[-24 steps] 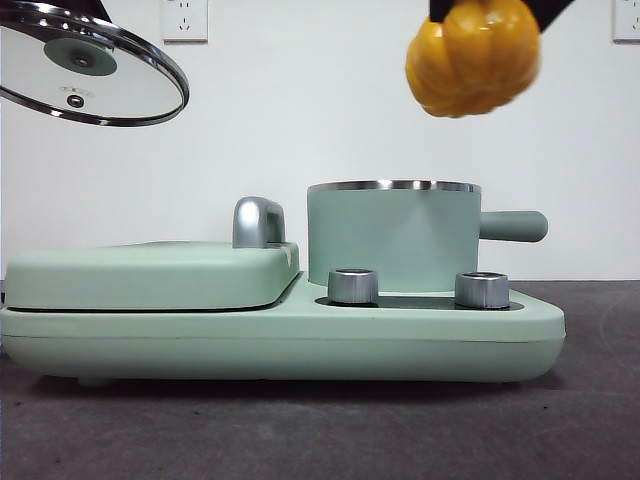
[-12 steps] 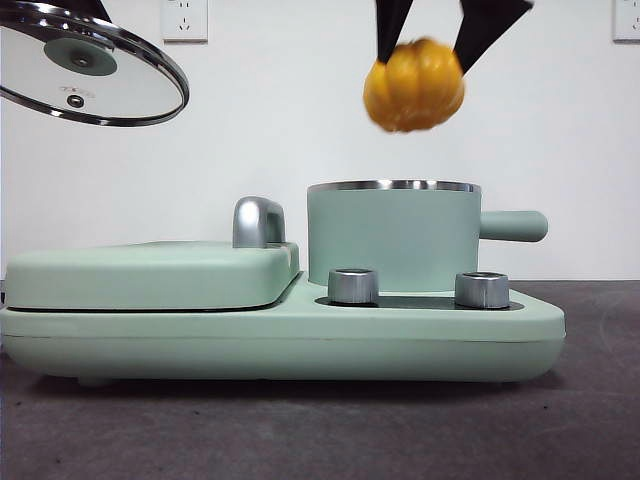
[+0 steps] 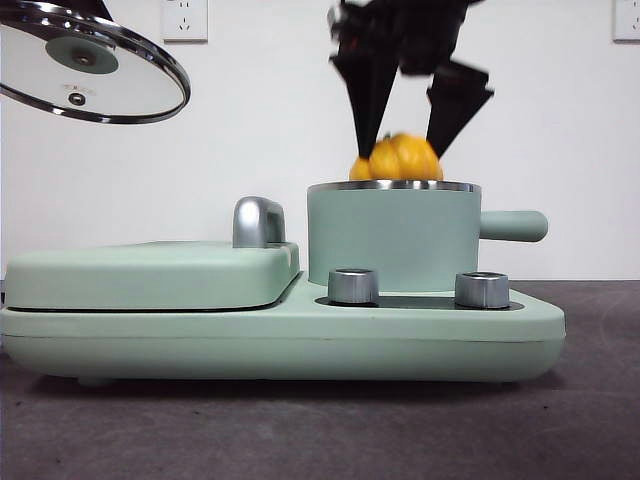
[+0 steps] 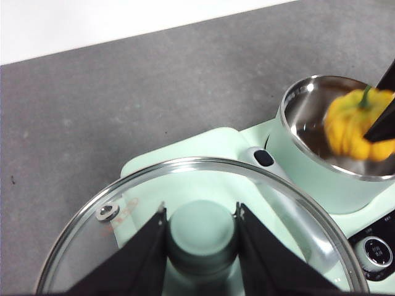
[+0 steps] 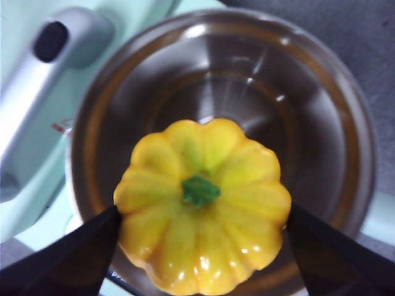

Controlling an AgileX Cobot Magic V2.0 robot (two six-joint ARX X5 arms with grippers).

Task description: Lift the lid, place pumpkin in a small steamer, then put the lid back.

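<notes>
A: Nearest the front edge of the dark, matte counter (image 3: 300, 430), what is seen?

B: A wide mint-green cooker base (image 3: 280, 335) with two brushed steel dials (image 3: 353, 286), a smooth, flat hinged cover (image 3: 150, 272) with a chrome handle (image 3: 257, 221) beside them.

A: And where is the glossy, ribbed yellow-orange toy pumpkin (image 5: 202, 203) found?

B: At the mouth of the mint-green cylindrical small steamer (image 3: 392, 240), partly below its polished steel rim, green stem upward. It is gripped between the jaws of the right gripper (image 3: 405, 140); release is not yet shown.

A: How far is the task judged to be?

B: The lifting is done, and the placing is nearly done. The pumpkin has to be let go and the steamer covered.

A: And the round clear glass lid (image 3: 85, 65)?

B: It is held tilted, high above the counter's left side, well apart from the steamer. Its mint-green knob (image 4: 201, 229) is clamped by the jaws of the left gripper (image 4: 200, 231).
</notes>
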